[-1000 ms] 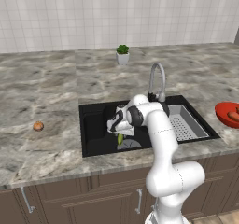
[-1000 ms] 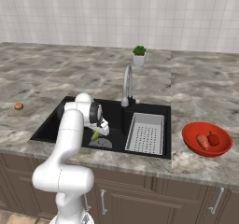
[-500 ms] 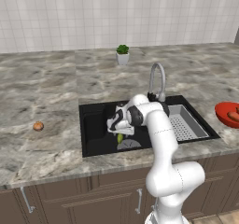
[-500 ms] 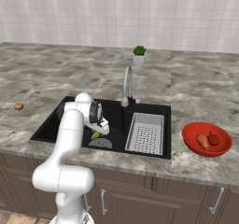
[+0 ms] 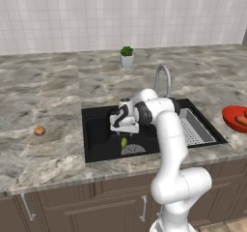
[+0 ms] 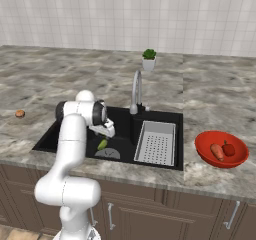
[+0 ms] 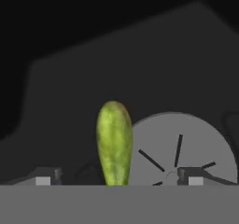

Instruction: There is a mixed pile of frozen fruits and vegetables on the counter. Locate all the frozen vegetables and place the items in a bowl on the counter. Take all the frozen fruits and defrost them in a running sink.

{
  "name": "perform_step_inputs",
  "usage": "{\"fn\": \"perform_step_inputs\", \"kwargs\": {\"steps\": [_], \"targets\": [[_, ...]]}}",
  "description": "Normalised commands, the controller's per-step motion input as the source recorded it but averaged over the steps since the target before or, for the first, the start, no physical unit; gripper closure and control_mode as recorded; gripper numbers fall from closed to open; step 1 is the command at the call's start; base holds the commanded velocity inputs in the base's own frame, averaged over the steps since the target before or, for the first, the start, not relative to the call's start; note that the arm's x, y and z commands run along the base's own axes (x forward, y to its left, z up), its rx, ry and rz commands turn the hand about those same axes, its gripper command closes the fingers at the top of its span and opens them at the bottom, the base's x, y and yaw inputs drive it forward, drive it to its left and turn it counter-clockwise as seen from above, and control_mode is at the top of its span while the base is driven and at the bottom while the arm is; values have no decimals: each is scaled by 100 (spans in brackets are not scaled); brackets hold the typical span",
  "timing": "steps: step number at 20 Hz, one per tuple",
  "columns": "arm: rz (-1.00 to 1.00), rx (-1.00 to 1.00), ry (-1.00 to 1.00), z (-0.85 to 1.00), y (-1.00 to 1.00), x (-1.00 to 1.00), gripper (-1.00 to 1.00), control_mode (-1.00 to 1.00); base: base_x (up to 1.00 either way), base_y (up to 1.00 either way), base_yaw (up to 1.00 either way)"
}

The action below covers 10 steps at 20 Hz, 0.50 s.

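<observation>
Left base view: claw (image 5: 124, 131) hangs over the sink (image 5: 96, 149); its fingers have just spread apart, and the yellow-green fruit (image 5: 124, 142) now sits free below them, beside the drain (image 5: 134, 150). One fruit delivered. The brown ball (image 5: 39, 130) waits on the bench (image 5: 43, 153), well left of the sink.

Right base view: bowl (image 6: 202, 151), right of the sink, holds the carrot piece (image 6: 217, 151) and red piece (image 6: 228, 148).

Hand view: fruit lies loose between the parted fingertips (image 7: 43, 177).

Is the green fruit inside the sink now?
Yes, inside. The yellow-green fruit sits in the black sink beside the round drain, between open fingers.
</observation>
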Motion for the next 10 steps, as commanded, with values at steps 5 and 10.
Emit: {"fn": "perform_step_inputs", "kwargs": {"steps": [5, 10], "targets": [[7, 0, -9, 62, 17, -31, -100, -100, 0, 0, 0], [11, 0, -7, 65, 22, -32, -100, -100, 0, 0, 0]]}}
